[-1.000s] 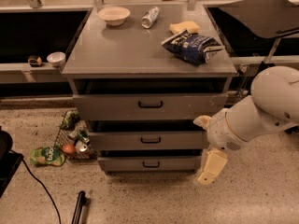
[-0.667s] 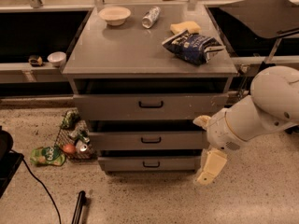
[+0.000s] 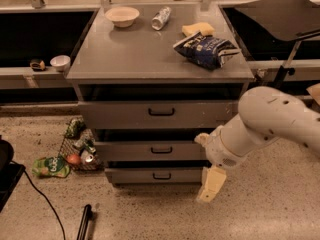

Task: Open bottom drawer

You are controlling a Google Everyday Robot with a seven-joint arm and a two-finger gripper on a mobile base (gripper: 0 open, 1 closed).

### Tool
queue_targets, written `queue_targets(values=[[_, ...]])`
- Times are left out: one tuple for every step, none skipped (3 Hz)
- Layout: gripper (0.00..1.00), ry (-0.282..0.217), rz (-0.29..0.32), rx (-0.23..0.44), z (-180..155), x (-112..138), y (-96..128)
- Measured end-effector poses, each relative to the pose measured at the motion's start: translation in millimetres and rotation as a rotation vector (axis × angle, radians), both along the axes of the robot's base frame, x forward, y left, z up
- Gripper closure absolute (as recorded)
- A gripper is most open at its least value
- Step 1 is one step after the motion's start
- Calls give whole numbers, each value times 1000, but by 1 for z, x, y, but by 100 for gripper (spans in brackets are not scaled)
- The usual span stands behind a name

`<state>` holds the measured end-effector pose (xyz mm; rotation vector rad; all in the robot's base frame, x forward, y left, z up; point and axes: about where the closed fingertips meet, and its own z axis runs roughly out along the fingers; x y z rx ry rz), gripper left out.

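Since the earlier frame the white robot arm [image 3: 270, 121] and its cream gripper [image 3: 211, 184] have shifted slightly left toward the grey metal cabinet [image 3: 150, 64]; the drawers look unchanged. On the cabinet top are a white bowl [image 3: 122, 15], a silver can lying on its side [image 3: 161, 18], a yellow sponge [image 3: 197, 29] and a blue chip bag [image 3: 205, 49]. The floor is speckled stone [image 3: 150, 214], with a green pouch [image 3: 50, 166] and crushed cans [image 3: 82, 146] at the cabinet's left. The narrow grey bottom drawer with a small black loop handle [image 3: 155, 175] is lowest in the cabinet. The gripper hangs low just right of that drawer's right end, well apart from the handle. The gripper is spread open.
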<state>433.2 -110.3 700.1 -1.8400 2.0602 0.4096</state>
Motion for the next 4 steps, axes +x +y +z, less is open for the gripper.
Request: queue_targets(values=[[0, 9, 85, 40, -58, 3, 20], [0, -13, 160, 116, -104, 4, 34], [0, -20, 193, 204, -142, 8, 44], [0, 13, 194, 264, -185, 15, 55]])
